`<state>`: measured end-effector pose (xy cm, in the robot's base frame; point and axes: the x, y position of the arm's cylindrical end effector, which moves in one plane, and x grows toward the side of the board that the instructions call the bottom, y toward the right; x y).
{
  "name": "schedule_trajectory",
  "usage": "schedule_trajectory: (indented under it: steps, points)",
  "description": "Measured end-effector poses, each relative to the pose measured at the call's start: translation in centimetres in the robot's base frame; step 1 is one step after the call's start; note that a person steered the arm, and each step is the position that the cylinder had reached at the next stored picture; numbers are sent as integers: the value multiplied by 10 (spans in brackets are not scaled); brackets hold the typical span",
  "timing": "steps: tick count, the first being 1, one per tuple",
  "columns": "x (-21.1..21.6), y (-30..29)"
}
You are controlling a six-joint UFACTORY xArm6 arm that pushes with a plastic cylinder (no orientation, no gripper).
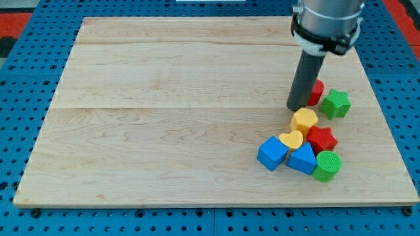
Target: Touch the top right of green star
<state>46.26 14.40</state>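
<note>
The green star [335, 103] lies near the board's right edge. My tip [296, 107] rests on the board to the star's left, a block's width away. A red block [316, 92], partly hidden behind the rod, sits between the rod and the star and touches the star's upper left. The arm's body covers the view's top right.
Below the tip is a tight cluster: a yellow hexagon [304, 120], a red star [321, 139], a yellow heart [291, 139], a blue cube [272, 153], a blue triangle [302, 159] and a green cylinder [327, 166]. The wooden board [164, 118] lies on a blue pegboard.
</note>
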Motion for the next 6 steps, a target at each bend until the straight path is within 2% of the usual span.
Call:
schedule_trajectory:
  steps: [1,3,4,5,6]
  points:
    - [7,-9]
    - [-105,-15]
    - [-136,57]
    - [-85,95]
    - [-42,95]
